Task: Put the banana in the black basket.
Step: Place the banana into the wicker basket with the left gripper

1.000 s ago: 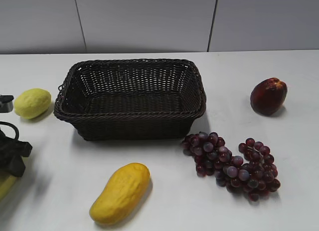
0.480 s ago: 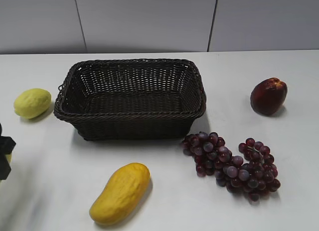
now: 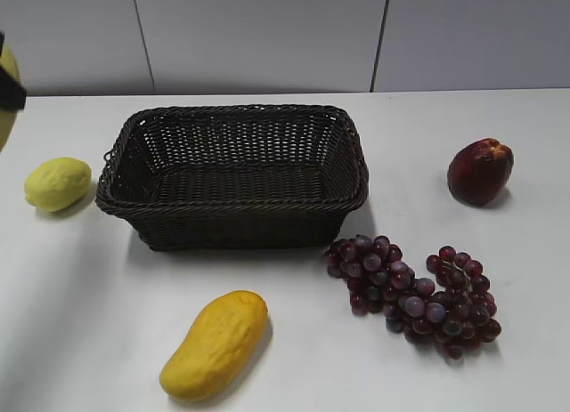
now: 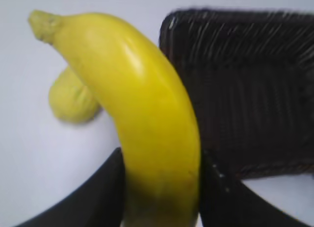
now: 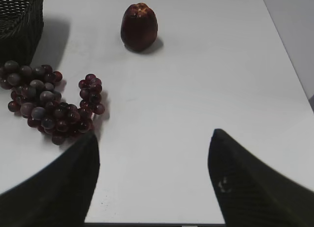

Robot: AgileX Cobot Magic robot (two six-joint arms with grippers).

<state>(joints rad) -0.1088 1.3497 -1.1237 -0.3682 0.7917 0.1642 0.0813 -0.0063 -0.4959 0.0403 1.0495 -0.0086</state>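
My left gripper (image 4: 162,183) is shut on the banana (image 4: 142,104), a long smooth yellow fruit, and holds it in the air. In the left wrist view the black basket (image 4: 245,89) lies to its right. In the exterior view the banana (image 3: 5,105) and a black bit of the gripper show only at the far left edge, high up. The black basket (image 3: 233,209) stands empty at the middle of the table. My right gripper (image 5: 153,148) is open and empty above bare table.
A pale lemon (image 3: 58,183) lies left of the basket, also in the left wrist view (image 4: 73,102). An orange-yellow mango (image 3: 215,344) lies in front. Purple grapes (image 3: 414,292) and a dark red fruit (image 3: 480,171) lie to the right, and show in the right wrist view (image 5: 51,104), (image 5: 140,27).
My left gripper has risen from low at the left edge to high at the left edge, carrying the banana up. Nothing on the table has moved.
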